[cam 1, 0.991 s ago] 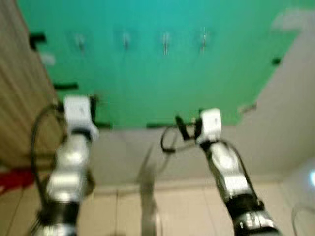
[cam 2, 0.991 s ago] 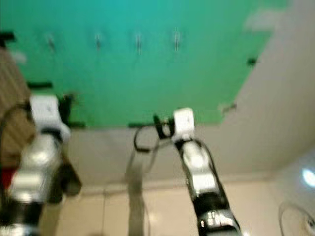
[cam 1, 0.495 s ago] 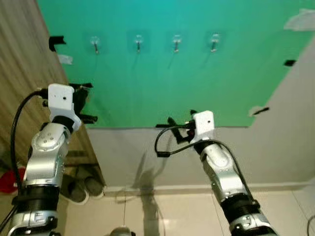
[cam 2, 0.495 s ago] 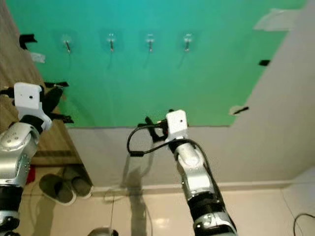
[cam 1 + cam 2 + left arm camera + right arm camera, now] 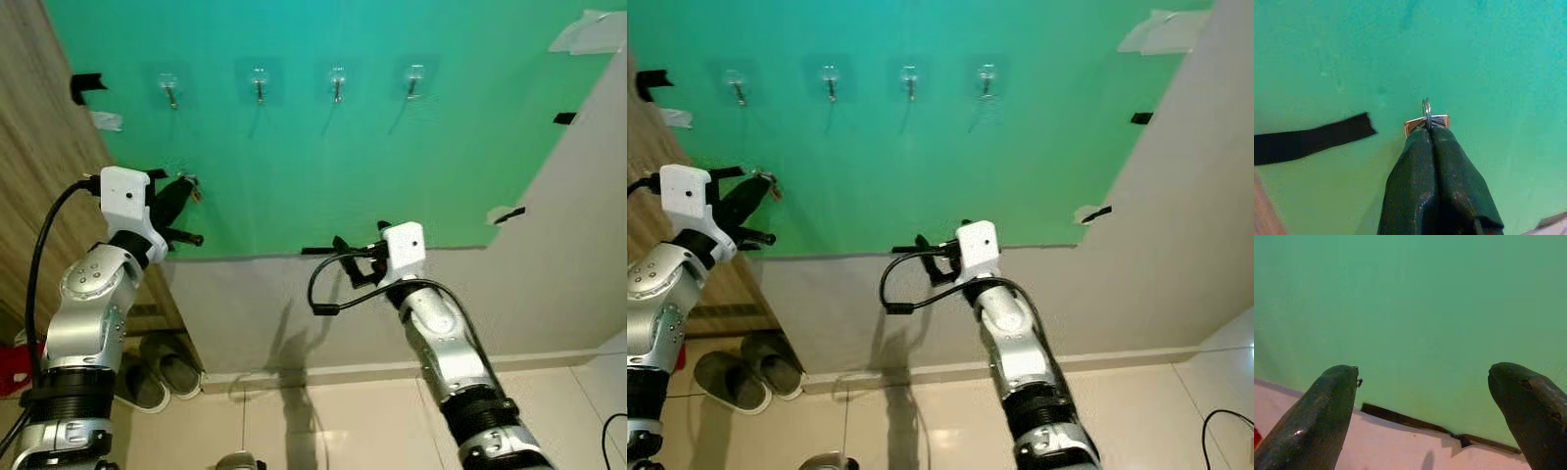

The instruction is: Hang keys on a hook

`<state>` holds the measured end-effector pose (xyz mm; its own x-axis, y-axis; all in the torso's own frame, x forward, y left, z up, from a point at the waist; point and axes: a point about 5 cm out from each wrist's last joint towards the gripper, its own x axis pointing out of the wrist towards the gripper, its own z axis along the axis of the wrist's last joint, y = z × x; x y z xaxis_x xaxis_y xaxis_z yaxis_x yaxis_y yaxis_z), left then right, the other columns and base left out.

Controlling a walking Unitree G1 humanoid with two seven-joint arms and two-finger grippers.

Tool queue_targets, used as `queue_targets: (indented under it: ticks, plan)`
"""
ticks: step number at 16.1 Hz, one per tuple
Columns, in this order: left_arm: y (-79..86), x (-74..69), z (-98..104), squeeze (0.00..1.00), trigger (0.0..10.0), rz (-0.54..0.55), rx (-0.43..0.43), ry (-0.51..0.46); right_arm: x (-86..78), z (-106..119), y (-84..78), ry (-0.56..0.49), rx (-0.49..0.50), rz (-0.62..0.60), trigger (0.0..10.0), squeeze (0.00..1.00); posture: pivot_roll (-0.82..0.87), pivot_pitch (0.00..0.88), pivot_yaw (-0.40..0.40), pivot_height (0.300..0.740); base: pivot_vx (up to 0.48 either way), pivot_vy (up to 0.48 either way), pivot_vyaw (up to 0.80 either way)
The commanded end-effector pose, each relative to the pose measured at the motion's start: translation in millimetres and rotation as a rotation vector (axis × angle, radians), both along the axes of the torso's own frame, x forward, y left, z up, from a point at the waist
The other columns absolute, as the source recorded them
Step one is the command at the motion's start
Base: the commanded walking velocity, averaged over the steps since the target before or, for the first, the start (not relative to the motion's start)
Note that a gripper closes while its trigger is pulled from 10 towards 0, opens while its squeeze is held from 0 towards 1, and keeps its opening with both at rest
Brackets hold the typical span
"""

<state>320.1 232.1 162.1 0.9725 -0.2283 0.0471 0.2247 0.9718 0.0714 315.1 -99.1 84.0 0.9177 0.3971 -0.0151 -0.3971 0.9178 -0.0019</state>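
Green sheeting [image 5: 323,166] covers the upper wall, taped at its edges with black strips, and across it near the top runs a row of four clear adhesive hooks [image 5: 259,83], each with a small metal prong hanging down. Below the sheet the wall is plain grey down to a pale tiled floor [image 5: 333,421], and wood panelling [image 5: 39,186] stands on the robot's left with a pair of grey slippers [image 5: 157,372] at its foot. Left gripper [image 5: 189,189] is raised in front of the green sheet, below the leftmost hook and well apart from it, its two black fingers [image 5: 1422,161] pressed tight together on the keys [image 5: 1426,121]. From the wrist camera, a flat coppery-silver tab and a thin ring poke out just past the fingertips, the ring seen edge-on and standing in line with the fingers, pointing straight on toward the green sheet. From the head views the keys are only a small glint at the tip, hanging down; whether they touch the sheet cannot be told. A strip of black tape [image 5: 1312,139] lies on the sheet beside them. Right gripper [image 5: 1425,377] is lower, held out near the sheet's bottom edge, fingers spread wide with nothing between them, a black cable [image 5: 328,284] looping under its wrist.
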Motion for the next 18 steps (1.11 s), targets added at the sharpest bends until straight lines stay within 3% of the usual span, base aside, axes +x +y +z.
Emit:
queue_targets:
  ticks: [1, 6, 8, 11, 12, 13, 15, 17, 18]
  plan:
    - [0.6, 0.1, 8, 0.0, 10.0, -0.009, 0.001, -0.027, -0.7, 0, 1.3, 0.005, 0.016, 0.004, 10.0, 0.0, 0.07, 0.0, -0.043, 0.74, 0.0, 0.48, 0.0]
    - [-8.1, -6.8, 7, 0.0, 10.0, -0.08, 0.018, -0.025, -1.4, -1, 2.1, 0.009, 0.014, 0.014, 10.0, 0.0, 0.08, 0.0, -0.045, 0.74, 0.0, 0.48, 0.0]
    - [-11.9, -9.2, 8, 0.0, 10.0, -0.121, 0.049, -0.022, -2.5, -3, 3.5, 0.026, 0.004, 0.021, 10.0, 0.0, 0.08, 0.0, -0.041, 0.74, 0.0, 0.0, 0.0]
    - [-23.4, -10.2, 7, 0.0, 10.0, -0.266, 0.08, 0.016, -4.7, -6, 3.7, 0.031, -0.002, 0.025, 10.0, 0.0, 0.07, 0.0, -0.031, 0.74, 0.0, 0.0, -0.6]
    - [-27.8, -9.8, 6, 0.0, 10.0, -0.365, 0.112, 0.045, -5.1, -7, 2.4, 0.027, 0.002, 0.019, 10.0, 0.0, 0.07, 0.0, -0.028, 0.74, 0.0, 0.0, 0.0]
    - [-28.5, -9.1, 7, 0.0, 10.0, -0.38, 0.128, 0.047, -5.2, -7, 2.4, 0.026, 0.002, 0.018, 10.0, 0.0, 0.07, 0.0, -0.028, 0.74, 0.0, 0.0, 0.0]
    - [-29.2, -0.8, 15, 0.0, 10.0, -0.415, 0.124, 0.048, -4.6, -6, 2.5, 0.025, 0.001, 0.018, 10.0, 0.0, 0.06, 0.0, -0.026, 0.74, 0.0, 0.0, 0.0]
    - [-26.9, 9.2, 33, 0.0, 10.0, -0.486, 0.031, 0.078, -4.1, -4, 1.6, 0.018, 0.003, 0.015, 10.0, 0.0, 0.05, 0.0, -0.025, 0.74, 0.0, 0.0, 0.0]
    - [-24.0, 13.5, 37, 0.0, 10.0, -0.486, 0.039, 0.073, -4.5, -5, 0.8, 0.018, 0.002, 0.012, 10.0, 0.0, 0.04, 0.0, -0.025, 0.74, 0.0, 0.0, 0.0]
